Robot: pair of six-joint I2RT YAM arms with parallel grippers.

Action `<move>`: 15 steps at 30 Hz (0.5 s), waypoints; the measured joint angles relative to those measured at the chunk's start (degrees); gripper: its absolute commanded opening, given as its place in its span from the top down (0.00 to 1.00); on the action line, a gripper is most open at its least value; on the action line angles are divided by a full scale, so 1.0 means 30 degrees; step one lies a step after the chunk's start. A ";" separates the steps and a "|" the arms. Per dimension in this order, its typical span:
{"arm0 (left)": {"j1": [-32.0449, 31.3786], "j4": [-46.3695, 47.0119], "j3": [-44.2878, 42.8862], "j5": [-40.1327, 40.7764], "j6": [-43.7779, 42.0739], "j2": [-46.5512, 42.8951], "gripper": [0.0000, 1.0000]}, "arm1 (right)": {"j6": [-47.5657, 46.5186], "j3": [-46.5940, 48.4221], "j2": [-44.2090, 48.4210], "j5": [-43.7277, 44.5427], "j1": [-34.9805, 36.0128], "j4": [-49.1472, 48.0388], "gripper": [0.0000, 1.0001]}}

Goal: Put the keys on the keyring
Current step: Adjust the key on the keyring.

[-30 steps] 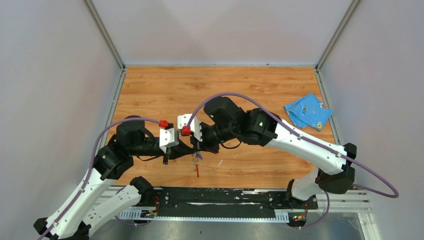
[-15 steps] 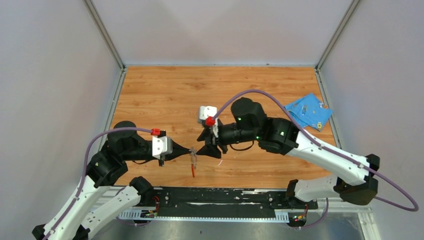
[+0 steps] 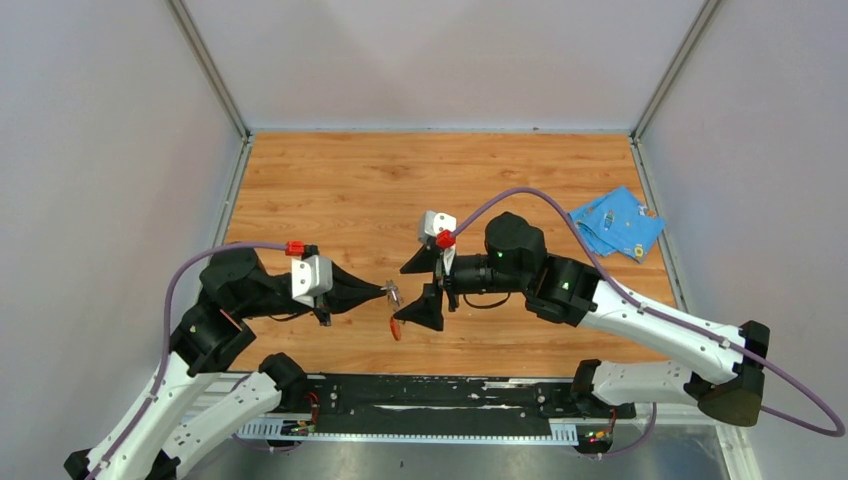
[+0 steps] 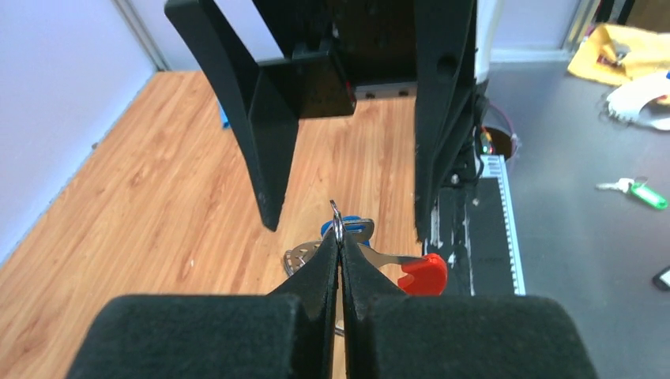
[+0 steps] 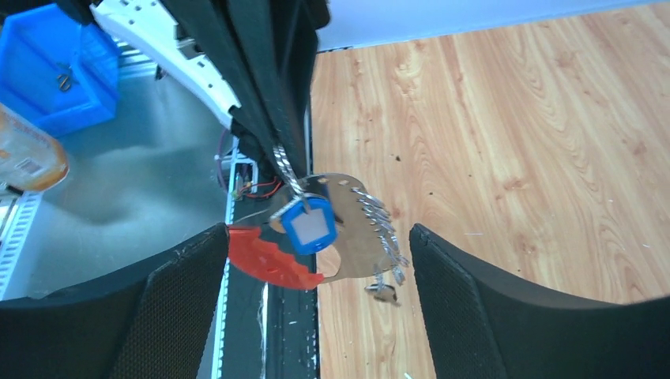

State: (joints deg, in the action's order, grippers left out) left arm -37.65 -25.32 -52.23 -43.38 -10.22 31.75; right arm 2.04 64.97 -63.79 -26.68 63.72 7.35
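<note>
My left gripper (image 3: pixel 386 291) is shut on the small metal ring (image 4: pixel 336 215) of the keyring and holds it above the table. The red and silvery fob (image 5: pixel 272 260) hangs from that ring, and its red end (image 3: pixel 396 326) shows in the top view too. A blue plastic key tag hangs on the same ring. A small silvery piece (image 5: pixel 385 291) dangles at the fob's lower edge. My right gripper (image 3: pixel 400 296) faces the left one and stands open, with one finger (image 5: pixel 178 292) on each side of the hanging keyring, touching nothing.
A crumpled blue cloth (image 3: pixel 615 222) with small metal bits on it lies at the table's far right. The black mounting rail (image 3: pixel 450 395) runs along the near edge, just below the hanging fob. Grey walls close in the table's left, far and right sides.
My right gripper has opened and stayed close to the ring. My left gripper has risen a little, keeping hold of the keyring.
</note>
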 measured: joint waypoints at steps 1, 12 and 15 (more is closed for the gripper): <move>0.0000 0.0357 0.0000 0.0007 0.0415 0.0000 1.00 | 0.0109 -0.0168 0.0036 0.0233 -0.0007 -0.0262 0.18; 0.0000 0.2266 0.0240 0.0539 0.2412 -0.0270 1.00 | 0.1625 -0.1829 0.0743 0.2302 -0.0007 -0.3905 0.65; 0.0000 0.2259 0.0313 0.0619 0.2419 -0.0357 1.00 | 0.1785 -0.1923 0.0954 0.2688 -0.0007 -0.4087 0.75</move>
State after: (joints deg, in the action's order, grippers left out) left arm -37.65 -18.55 -51.29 -41.52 -2.96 30.68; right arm 7.40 59.20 -60.93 -18.61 63.70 -4.91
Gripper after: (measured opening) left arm 0.003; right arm 0.334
